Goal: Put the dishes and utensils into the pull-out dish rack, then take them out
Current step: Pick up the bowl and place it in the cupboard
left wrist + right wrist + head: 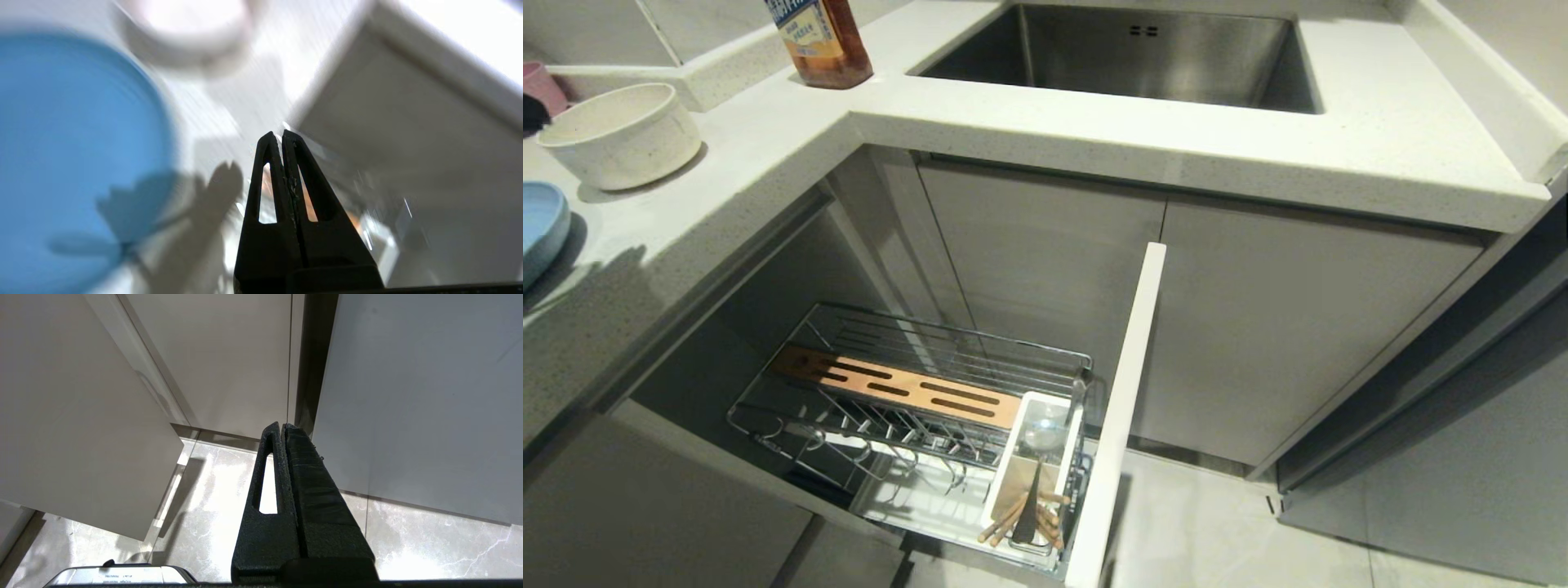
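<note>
blue plate [539, 229]: cut by left edge | left wrist view: blurred

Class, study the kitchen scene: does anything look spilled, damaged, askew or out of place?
Nothing stands out. The bowl and plate sit upright on the counter; chopsticks and spoon lean in the rack's holder.

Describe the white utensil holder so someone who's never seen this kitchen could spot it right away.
Below the sink, the pull-out dish rack stands open. The white utensil holder sits at its front end, against the tall cabinet front. It is the only solid white box among chrome wires, with chopsticks poking out.
</note>
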Tool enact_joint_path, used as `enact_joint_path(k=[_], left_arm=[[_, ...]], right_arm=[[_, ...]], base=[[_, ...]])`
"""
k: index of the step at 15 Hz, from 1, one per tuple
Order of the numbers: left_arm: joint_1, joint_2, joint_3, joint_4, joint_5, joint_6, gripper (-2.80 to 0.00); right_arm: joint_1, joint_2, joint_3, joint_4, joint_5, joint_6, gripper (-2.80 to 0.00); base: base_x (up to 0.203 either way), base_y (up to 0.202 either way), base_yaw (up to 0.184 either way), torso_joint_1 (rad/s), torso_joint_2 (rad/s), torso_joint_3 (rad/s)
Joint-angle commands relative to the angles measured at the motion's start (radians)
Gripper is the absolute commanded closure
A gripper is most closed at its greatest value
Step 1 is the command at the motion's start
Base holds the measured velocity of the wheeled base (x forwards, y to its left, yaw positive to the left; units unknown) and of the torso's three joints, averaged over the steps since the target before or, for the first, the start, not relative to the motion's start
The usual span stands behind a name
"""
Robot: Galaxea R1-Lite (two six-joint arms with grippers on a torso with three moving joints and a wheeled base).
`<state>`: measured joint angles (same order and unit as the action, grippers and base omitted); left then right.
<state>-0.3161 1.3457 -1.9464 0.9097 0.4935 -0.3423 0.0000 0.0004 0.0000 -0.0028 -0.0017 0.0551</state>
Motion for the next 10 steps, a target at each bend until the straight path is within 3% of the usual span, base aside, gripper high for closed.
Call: enact_joint_path(k=[1,3,5,6,10], left_arm=[[0.095,0.024,0.0,-0.109,0.007,0.039,0.0],[0.155,0.087,0.0,-0.234,0.011,0.085,0.0],[0.19,0.132,0.0,-0.298,0.018,0.092,0.0],[0.2,0.151,0.0,-0.319,0.034,0.085,-2.8],[0.221,0.191,0.0,-0.349,0.046,0.044,-2.8]], right_arm=[[0.0,0.001,0.0,0.0,0.0,0.0,0.0],[0.0,0.0,0.0,0.0,0.0,0.0,0.0],[0.0,0.0,0.0,0.0,0.0,0.0,0.0],[0.0,0.0,0.0,0.0,0.0,0.0,0.0],[0.0,0.001,0.0,0.0,0.0,0.0,0.0]], base=[[0.0,0.0,0.0,0.0,0.0,0.0],[0.0,0.0,0.0,0.0,0.0,0.0],[0.0,0.0,0.0,0.0,0.0,0.0],[0.0,0.0,0.0,0.0,0.0,0.0],[0.0,0.0,0.0,0.0,0.0,0.0]])
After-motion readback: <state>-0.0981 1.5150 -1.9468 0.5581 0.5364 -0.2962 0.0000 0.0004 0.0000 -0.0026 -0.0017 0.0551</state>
